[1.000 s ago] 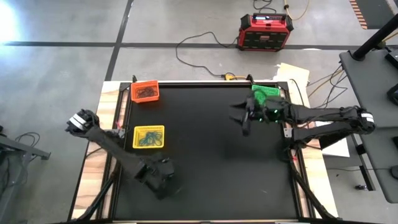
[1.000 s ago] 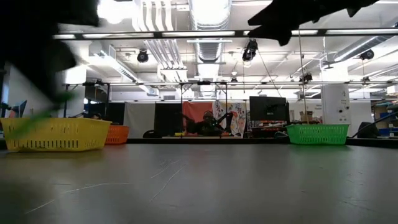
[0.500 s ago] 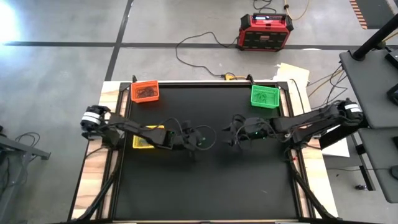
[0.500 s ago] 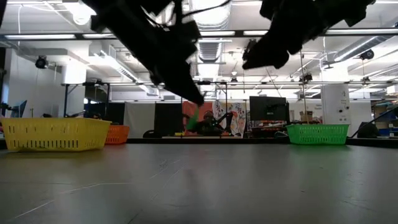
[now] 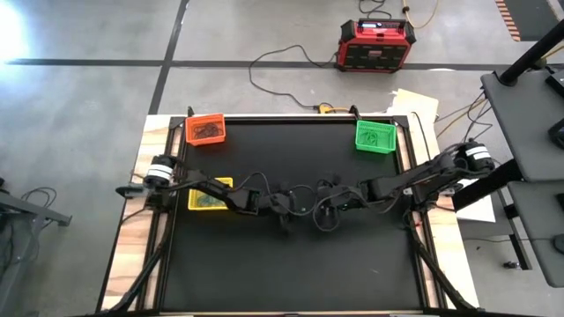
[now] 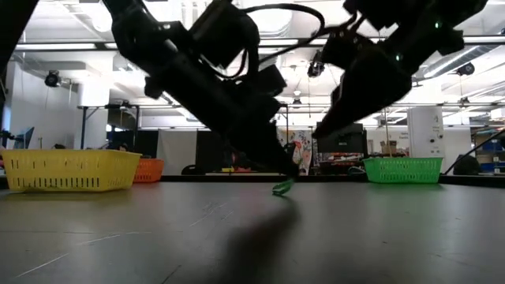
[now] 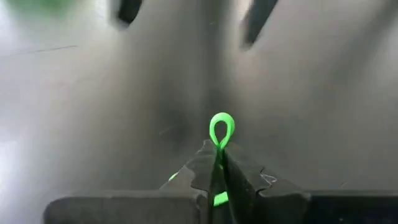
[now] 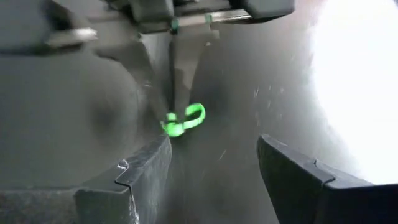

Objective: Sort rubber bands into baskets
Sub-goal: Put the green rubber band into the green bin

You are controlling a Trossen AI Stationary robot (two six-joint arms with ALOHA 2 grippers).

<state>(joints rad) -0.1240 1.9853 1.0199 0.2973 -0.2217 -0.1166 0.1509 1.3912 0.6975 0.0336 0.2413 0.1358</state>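
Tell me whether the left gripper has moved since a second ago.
Yes. The left gripper has swung from the table's near-left, below the yellow basket, toward mid-table, right of that basket.

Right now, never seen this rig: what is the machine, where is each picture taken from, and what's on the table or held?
Two dark robot arms work over a black table. One picture looks straight down, one looks level across the tabletop, and two come from cameras on the arms' wrists.

On the table stand three small plastic mesh baskets: orange basket, green basket, yellow basket.

Mid-table, the left end effector is shut on a thin green rubber band loop. The right end effector faces it close by, open, holding nothing.

The red-and-black box sits on the floor beyond.
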